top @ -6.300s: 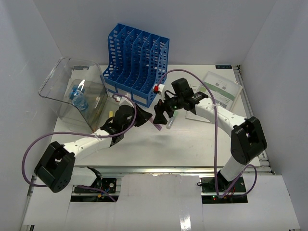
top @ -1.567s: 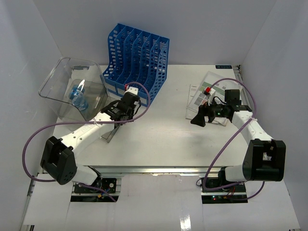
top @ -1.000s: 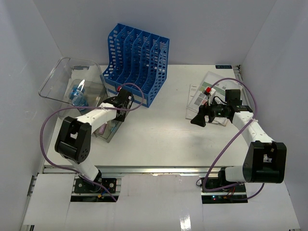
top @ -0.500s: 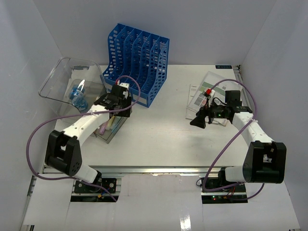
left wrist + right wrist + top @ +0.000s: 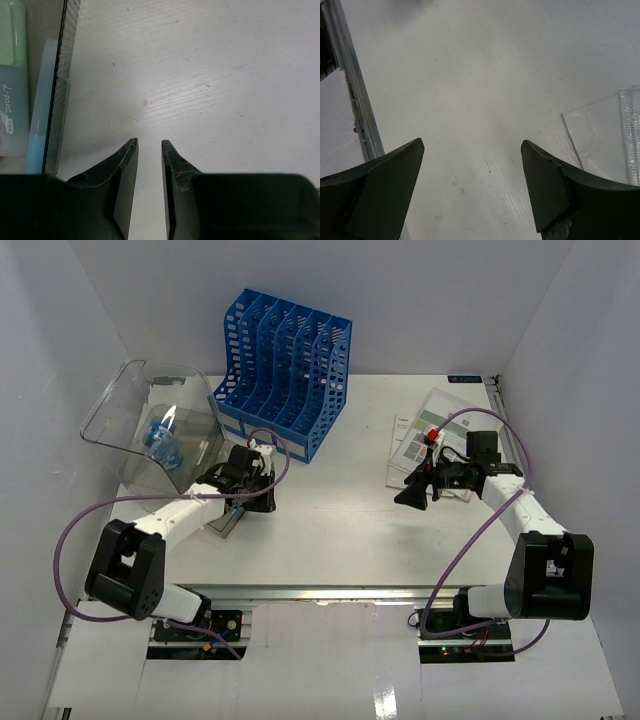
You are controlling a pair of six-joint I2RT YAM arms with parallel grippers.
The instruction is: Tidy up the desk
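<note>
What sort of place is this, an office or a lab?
Probably a lab test booth staged as an office: bare white walls box in the desk, two robot arms are mounted at its front edge, and a blue file rack stands on it.

The top camera looks down from above and behind on the whole desk (image 5: 340, 530). Both wrist cameras look down, close, at its surface; the left one shares the tray (image 5: 58, 122) edge with the top view.

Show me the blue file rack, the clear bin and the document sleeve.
blue file rack (image 5: 283, 360), top external view, on a middle divider.
clear bin (image 5: 118, 410), top external view, on its left wall.
document sleeve (image 5: 455, 412), top external view, on its far part.
</note>
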